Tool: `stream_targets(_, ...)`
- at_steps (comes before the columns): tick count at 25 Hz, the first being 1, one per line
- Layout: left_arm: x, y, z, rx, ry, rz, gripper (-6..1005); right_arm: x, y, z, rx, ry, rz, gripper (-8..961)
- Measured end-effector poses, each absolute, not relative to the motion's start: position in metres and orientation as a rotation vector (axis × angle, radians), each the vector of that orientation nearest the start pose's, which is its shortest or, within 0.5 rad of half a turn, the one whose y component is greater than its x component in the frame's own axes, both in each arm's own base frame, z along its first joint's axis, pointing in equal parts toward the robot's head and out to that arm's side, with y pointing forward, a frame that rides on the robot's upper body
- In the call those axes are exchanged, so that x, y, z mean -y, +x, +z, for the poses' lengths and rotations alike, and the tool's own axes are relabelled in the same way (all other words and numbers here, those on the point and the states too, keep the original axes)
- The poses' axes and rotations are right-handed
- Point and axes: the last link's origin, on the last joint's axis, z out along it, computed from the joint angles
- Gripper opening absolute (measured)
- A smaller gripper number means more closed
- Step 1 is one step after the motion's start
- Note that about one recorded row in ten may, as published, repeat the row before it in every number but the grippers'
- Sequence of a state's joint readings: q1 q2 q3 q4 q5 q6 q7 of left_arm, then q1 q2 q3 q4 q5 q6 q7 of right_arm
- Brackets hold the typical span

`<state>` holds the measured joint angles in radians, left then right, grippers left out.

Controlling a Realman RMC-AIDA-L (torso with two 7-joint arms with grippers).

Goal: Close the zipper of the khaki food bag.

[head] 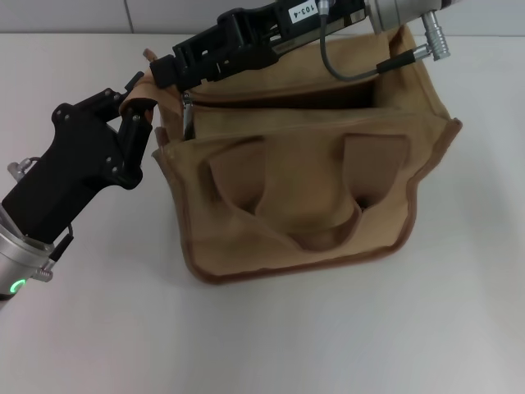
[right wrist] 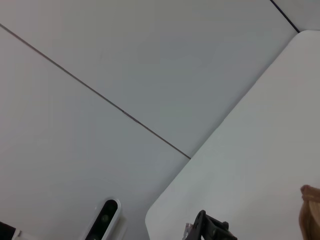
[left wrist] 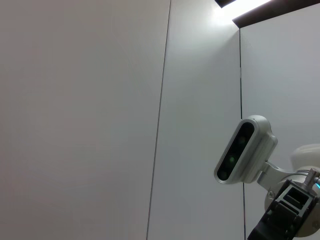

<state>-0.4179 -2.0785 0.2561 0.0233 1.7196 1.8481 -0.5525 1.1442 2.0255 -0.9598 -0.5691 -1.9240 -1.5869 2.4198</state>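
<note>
The khaki food bag (head: 312, 205) lies in the middle of the white table with one handle hanging on the near side. A bit of its fabric also shows in the right wrist view (right wrist: 311, 210). The zipper (head: 283, 100) along its top stands open, showing a dark gap. Its silver slider and pull tab (head: 187, 116) sit at the bag's left end. My left gripper (head: 138, 103) is shut on the bag's left end tab. My right gripper (head: 168, 71) reaches across the bag's top from the right and hovers right over the slider.
The bare white table (head: 271, 336) stretches before the bag and to its right. A tiled wall (head: 82, 15) stands behind. The left wrist view shows a wall and a white camera (left wrist: 245, 150). The right wrist view shows wall and table edge.
</note>
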Motion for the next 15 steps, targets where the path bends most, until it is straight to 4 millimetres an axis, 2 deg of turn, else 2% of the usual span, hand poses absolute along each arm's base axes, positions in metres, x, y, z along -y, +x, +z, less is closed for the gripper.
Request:
stream_targets(6, -0.258, -0.267, -0.011, 0.279, -2.002, -1.384, 33, -0.402, 0.038, -0.023, -1.363, -3.074, 0.513, 487)
stream_targets(15, -0.260, -0.266, -0.011, 0.278, -1.992, -1.383, 34, -0.401, 0.051, 0.001, -1.356, -3.060, 0.571, 487)
